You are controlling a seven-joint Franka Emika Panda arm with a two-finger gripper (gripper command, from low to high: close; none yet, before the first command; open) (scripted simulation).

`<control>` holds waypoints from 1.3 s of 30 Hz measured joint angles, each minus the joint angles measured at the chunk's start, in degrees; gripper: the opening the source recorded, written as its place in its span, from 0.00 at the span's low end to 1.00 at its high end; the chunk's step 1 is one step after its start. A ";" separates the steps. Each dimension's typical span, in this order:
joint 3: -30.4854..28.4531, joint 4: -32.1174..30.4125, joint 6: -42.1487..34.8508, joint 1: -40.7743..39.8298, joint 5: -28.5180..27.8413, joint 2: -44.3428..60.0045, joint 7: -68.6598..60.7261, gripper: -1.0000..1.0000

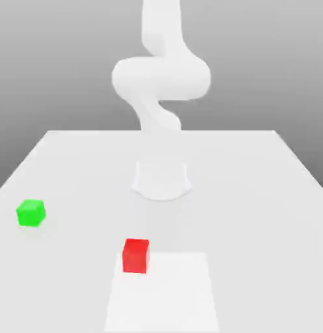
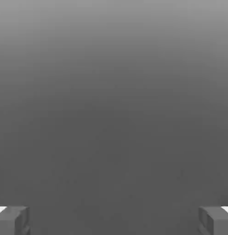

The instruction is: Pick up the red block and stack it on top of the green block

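Hand view's got the fingers (image 2: 114, 221) spread wide with nothing between them, so grabbing and stacking the red block (image 1: 135, 256) are both still left tbh.

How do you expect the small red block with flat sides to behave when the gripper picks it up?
The small red block will probably stay stiff, since its edges look straight and its faces flat. It seems unlikely to roll, as it rests on a flat face, and its squat, cube-like shape suggests little tendency to tip.
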 joint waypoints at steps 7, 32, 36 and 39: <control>-1.29 -11.60 9.51 -1.65 -1.16 12.81 -0.34 0.50; -1.31 -28.85 40.32 -6.02 3.52 52.85 -5.77 0.00; -2.24 -29.86 34.30 -5.70 1.24 45.82 -4.12 0.00; -2.56 -30.73 29.02 -5.80 -0.03 39.66 -3.23 0.00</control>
